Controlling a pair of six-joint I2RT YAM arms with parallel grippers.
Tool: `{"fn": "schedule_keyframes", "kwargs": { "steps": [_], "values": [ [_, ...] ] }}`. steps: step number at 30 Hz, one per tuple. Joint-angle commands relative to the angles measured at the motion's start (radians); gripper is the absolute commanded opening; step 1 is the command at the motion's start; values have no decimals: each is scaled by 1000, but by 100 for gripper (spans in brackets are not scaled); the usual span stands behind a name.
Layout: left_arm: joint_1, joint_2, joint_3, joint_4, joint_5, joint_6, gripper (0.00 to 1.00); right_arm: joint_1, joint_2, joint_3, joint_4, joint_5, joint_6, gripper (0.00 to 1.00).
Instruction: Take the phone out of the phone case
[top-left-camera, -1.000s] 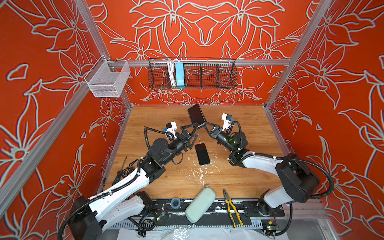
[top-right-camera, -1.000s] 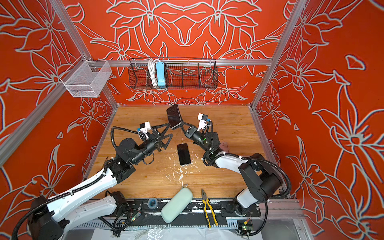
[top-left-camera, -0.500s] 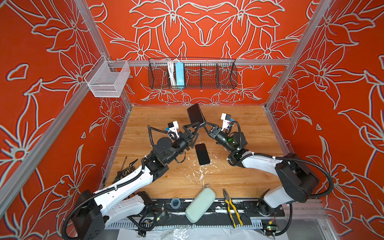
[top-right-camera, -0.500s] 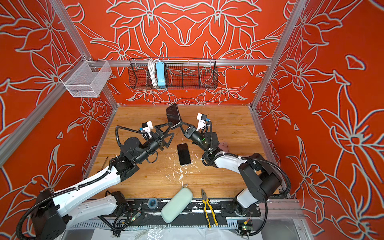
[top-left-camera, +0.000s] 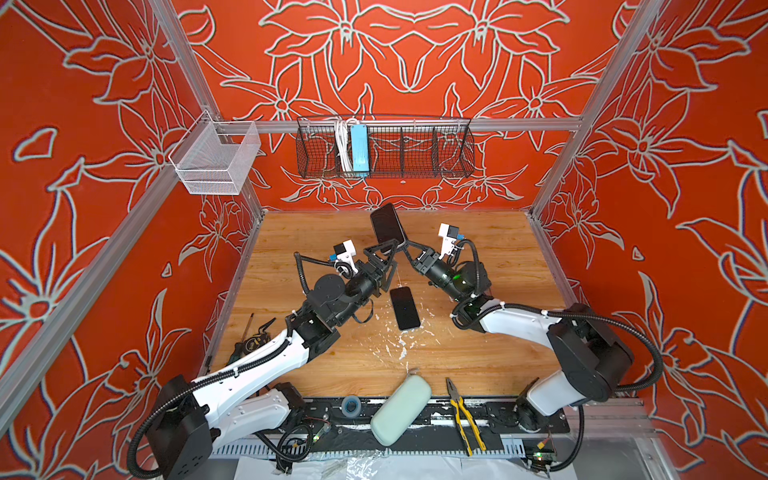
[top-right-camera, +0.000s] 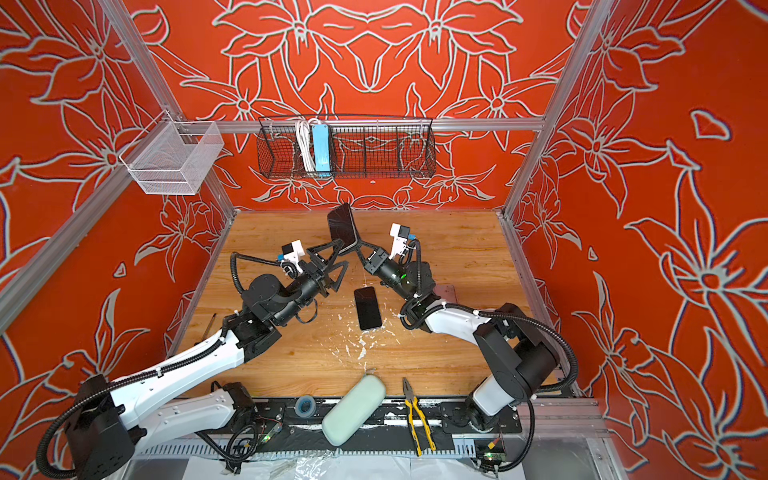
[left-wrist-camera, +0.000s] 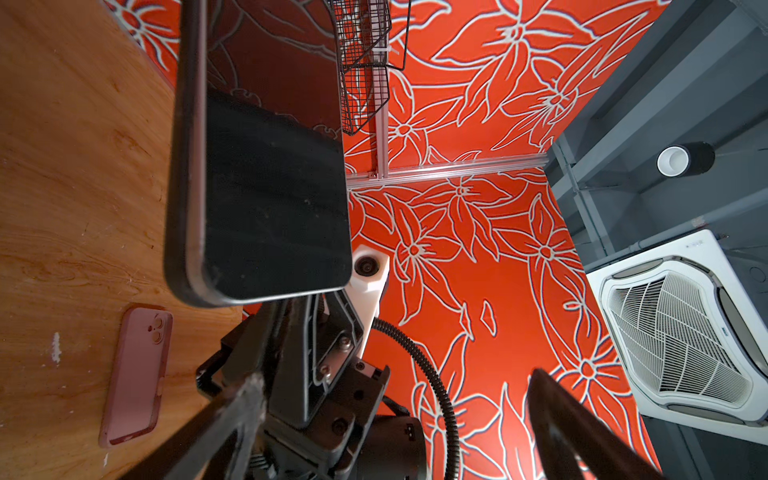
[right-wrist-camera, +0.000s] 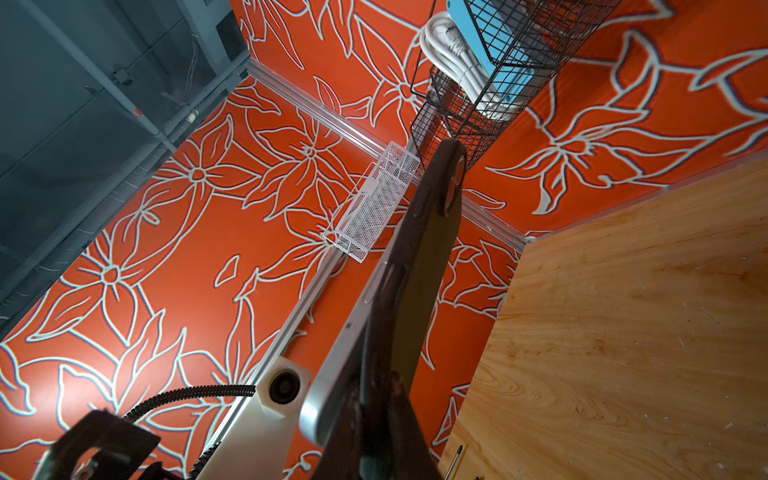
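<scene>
A phone in a black phone case (top-left-camera: 387, 224) (top-right-camera: 342, 226) stands upright in the air over the middle of the wooden table (top-left-camera: 490, 353). My right gripper (top-left-camera: 402, 246) (top-right-camera: 357, 247) (right-wrist-camera: 382, 415) is shut on its lower end. The right wrist view shows the phone's silver edge (right-wrist-camera: 332, 386) beside the dark case back (right-wrist-camera: 424, 270). Its dark screen (left-wrist-camera: 270, 199) shows in the left wrist view. My left gripper (top-left-camera: 388, 259) (top-right-camera: 338, 257) (left-wrist-camera: 395, 415) is open just below and left of that lower end, holding nothing.
A second black phone (top-left-camera: 404, 308) (top-right-camera: 368, 308) lies flat on the table, and a pink case (left-wrist-camera: 137, 374) lies beside the right arm. A black wire basket (top-left-camera: 415, 149) and a white mesh basket (top-left-camera: 216, 160) hang on the walls. A green pouch (top-left-camera: 401, 409) and pliers (top-left-camera: 463, 411) sit at the front edge.
My left arm has barely moved, keeping its open gripper near the held phone. The right gripper and the phone have stayed in place.
</scene>
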Motion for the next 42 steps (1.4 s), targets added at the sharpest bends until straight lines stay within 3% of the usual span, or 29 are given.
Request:
{"fn": "schedule_keyframes", "kwargs": {
  "steps": [1, 42],
  "values": [
    [-7, 7, 4, 52, -34, -11, 97, 9, 6, 35, 109, 20, -2, 3],
    [-7, 30, -47, 176, -184, 15, 97, 67, 22, -23, 193, 46, 21, 3]
  ]
}}
